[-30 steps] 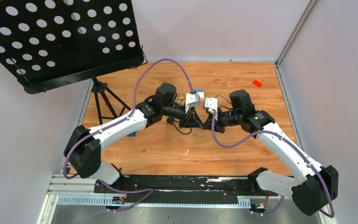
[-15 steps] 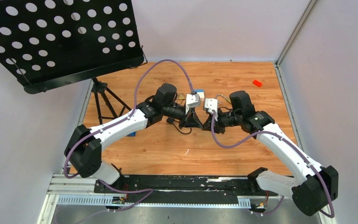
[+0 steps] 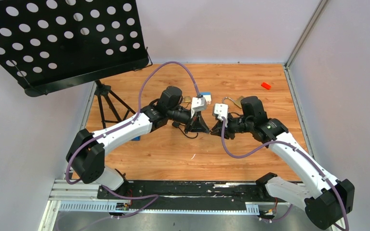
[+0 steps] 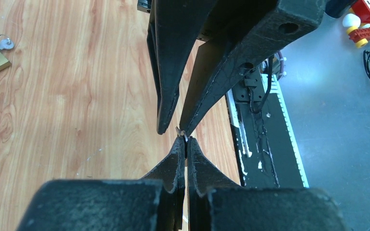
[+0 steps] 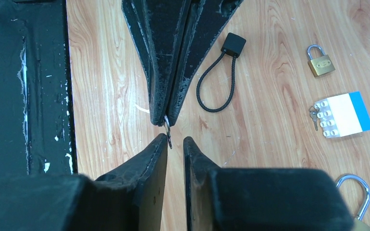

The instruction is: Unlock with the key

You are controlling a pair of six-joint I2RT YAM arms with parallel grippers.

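Note:
The two grippers meet tip to tip above the middle of the wooden table (image 3: pixel 173 149). My left gripper (image 4: pixel 186 140) is shut on the key (image 4: pixel 182 133), a tiny grey sliver of metal that pokes out past its tips. In the right wrist view the key (image 5: pixel 167 132) hangs from the left gripper (image 5: pixel 166 118) just beside one of my right fingertips (image 5: pixel 162 139). My right gripper (image 5: pixel 175 138) is open with a narrow gap and holds nothing. A small brass padlock (image 5: pixel 321 62) lies on the wood. A larger padlock (image 3: pixel 231 102) lies behind my right wrist.
A black cable loop (image 5: pixel 221 82) with a blocky end lies near the small padlock. A white-and-blue brick (image 5: pixel 344 114) has another small key (image 5: pixel 313 115) beside it. A red block (image 3: pixel 266 85) sits far right. A perforated music stand (image 3: pixel 62 38) on a tripod (image 3: pixel 107 98) overhangs the left.
My left gripper has closed on the key. My right gripper has opened off it and drawn back slightly to the right.

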